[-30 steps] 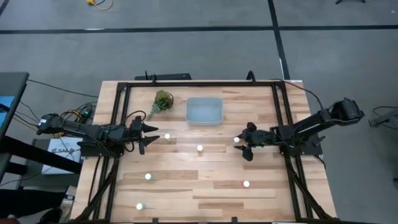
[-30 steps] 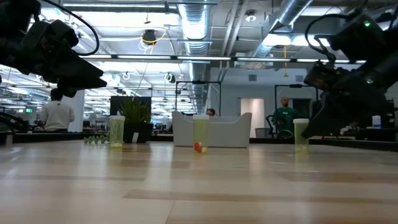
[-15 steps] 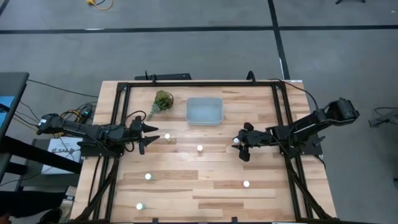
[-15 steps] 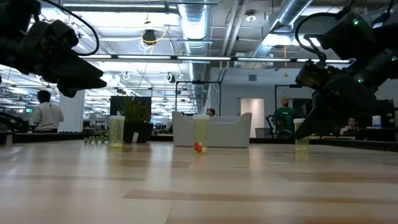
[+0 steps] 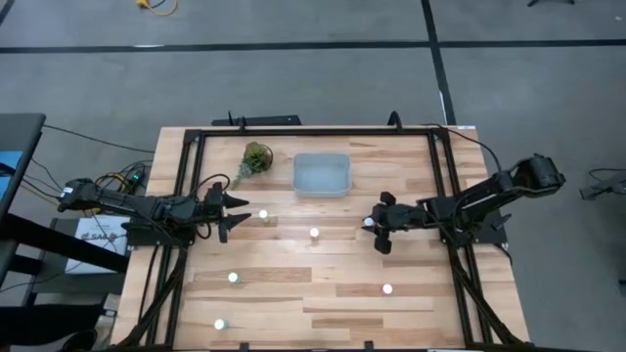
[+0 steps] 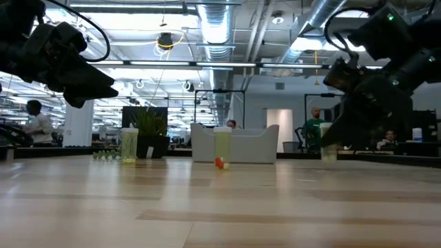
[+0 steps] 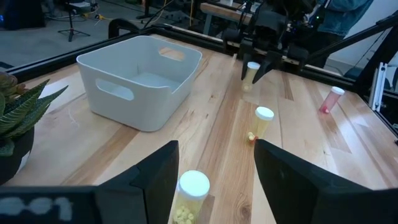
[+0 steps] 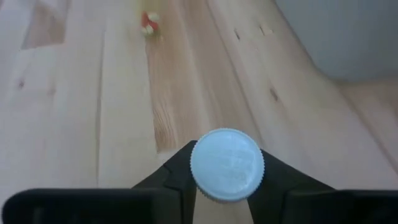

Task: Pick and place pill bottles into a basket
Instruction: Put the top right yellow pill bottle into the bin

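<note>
A pill bottle [image 8: 227, 164] is pinched in the right pincer [image 5: 373, 228] just off the desk [image 5: 333, 293], right of the basket [image 5: 322, 174]. The left pincer [image 5: 233, 214] hangs spread beside another white-capped bottle [image 5: 262, 214].

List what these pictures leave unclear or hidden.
- Body of the bottle held in the right gripper: in the right wrist view only its cap shows between the fingers; in the low view the arm covers most of it.
- Inside of the basket: the high view is too small to tell if it is empty; in the left wrist view the near wall hides part of the floor.
- Labels on any bottle: too small everywhere.
</note>
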### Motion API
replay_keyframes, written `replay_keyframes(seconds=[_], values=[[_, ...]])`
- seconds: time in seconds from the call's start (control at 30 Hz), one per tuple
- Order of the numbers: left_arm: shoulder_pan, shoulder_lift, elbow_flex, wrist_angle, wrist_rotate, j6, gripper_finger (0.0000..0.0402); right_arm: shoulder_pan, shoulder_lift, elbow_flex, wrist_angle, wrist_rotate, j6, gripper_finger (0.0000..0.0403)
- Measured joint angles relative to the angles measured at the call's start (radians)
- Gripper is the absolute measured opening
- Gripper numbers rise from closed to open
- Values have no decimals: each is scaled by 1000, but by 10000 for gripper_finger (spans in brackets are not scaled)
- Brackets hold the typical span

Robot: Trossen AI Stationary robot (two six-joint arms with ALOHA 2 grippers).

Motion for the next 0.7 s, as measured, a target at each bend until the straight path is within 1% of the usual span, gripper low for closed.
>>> replay_keyframes(seconds=[0.23,0.37,0.57,0.7], values=[[0,0,0,-1,0,2,199,-71,-31,105,-58,-80,-138,105],[0,0,0,-1,-2,16,199,-129,-55,181,-61,-98,-244,103],[0,0,0,-1,-9,19,199,-251,-43,293,-84,-102,-365,103],[0,0,0,-1,-10,19,199,-352,-6,347,-120,-149,-378,103]])
